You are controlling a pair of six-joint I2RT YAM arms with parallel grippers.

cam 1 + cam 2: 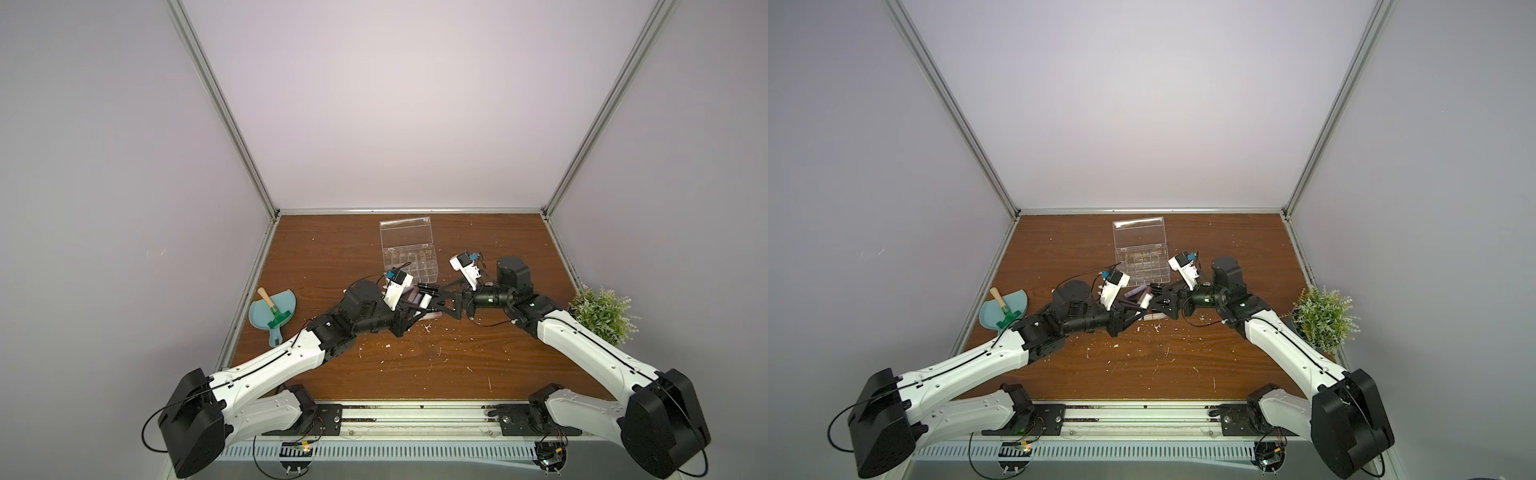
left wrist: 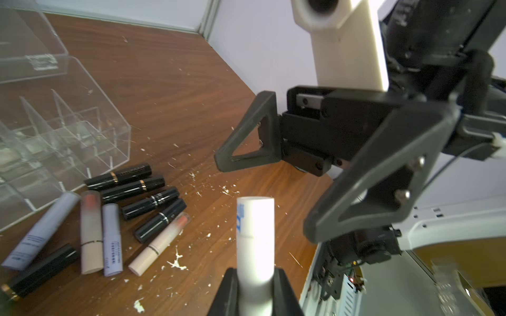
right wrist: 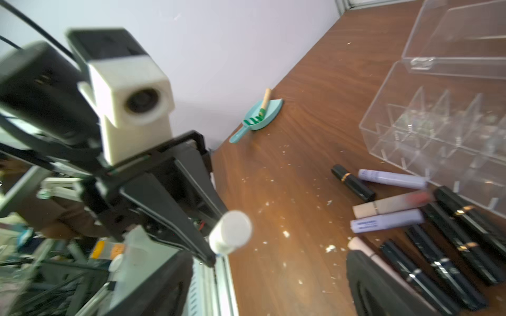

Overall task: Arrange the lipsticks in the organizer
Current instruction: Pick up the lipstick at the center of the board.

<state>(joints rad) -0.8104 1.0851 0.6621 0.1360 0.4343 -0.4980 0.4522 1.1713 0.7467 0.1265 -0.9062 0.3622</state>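
Observation:
My left gripper [image 2: 256, 276] is shut on a white lipstick [image 2: 256, 240], which sticks out past its fingertips above the table. My right gripper [image 2: 264, 198] faces it, open, its jaws standing wide on either side of the tube's free end without touching it. In the right wrist view the white lipstick [image 3: 231, 231] hangs ahead of my right gripper [image 3: 268, 284]. Several loose lipsticks lie beside the organizer [image 1: 409, 259]: black [image 2: 131, 188], lilac [image 2: 112, 238] and beige-pink [image 2: 90, 232]. The clear organizer has its lid open, and its compartments look empty.
A teal dustpan [image 1: 272, 313] with a small green rake lies at the table's left edge. A potted plant [image 1: 602, 313] stands at the right edge. White crumbs [image 1: 415, 345] are scattered over the wood in front of both arms.

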